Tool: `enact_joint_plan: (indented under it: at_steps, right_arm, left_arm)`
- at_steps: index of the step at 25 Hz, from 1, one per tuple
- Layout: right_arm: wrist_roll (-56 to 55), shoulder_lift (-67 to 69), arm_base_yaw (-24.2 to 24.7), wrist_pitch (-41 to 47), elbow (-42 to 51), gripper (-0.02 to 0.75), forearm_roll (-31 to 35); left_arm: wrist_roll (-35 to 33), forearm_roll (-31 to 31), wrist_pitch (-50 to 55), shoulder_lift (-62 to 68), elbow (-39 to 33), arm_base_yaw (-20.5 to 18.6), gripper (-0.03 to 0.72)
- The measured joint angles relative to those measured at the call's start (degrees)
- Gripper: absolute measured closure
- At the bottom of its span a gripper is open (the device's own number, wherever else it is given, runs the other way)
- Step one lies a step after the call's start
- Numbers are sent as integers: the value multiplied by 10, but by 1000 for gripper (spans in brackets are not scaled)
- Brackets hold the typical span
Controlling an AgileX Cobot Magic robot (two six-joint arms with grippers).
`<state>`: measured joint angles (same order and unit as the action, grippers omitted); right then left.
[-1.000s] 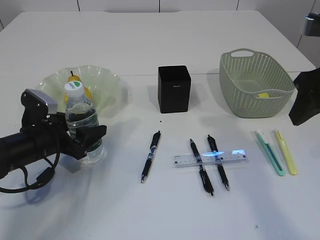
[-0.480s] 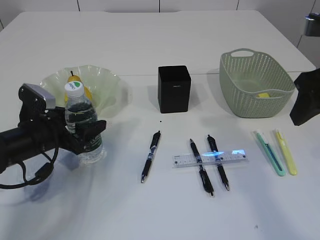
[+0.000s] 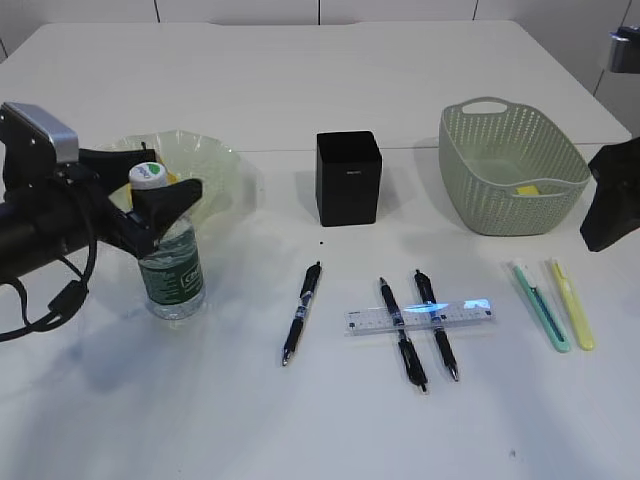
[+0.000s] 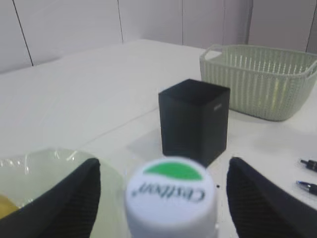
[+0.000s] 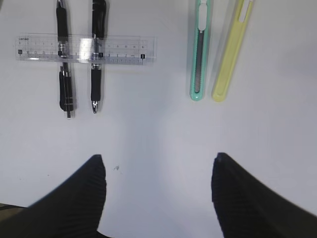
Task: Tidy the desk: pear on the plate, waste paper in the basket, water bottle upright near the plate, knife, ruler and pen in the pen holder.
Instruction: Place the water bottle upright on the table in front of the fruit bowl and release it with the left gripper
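White desk [image 3: 300,100]: water bottle [image 3: 172,262] upright, plate [image 3: 215,165], pen holder [image 3: 348,178], basket [image 3: 510,165], three pens [image 3: 301,311], two knives [image 3: 540,303]

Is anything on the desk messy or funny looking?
Nothing is spilled or broken. One odd bit: the clear ruler lies flat across two of the black pens, like a little bridge, rather than on the desk itself. The water bottle stands straight up, and the yellow paper sits in the basket.
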<state>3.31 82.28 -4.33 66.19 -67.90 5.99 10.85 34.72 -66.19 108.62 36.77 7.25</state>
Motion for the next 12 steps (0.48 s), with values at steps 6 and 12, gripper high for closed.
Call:
enact_joint_plan:
  at_steps: [6,12]
  right_arm:
    - [0,0,0,0,0,241,0]
    - [2,0,0,0,0,241,-2]
  left_arm:
    - [0,-8,0,-58,-1,0,127]
    - [0,-135,3,-109,-3,-1,127]
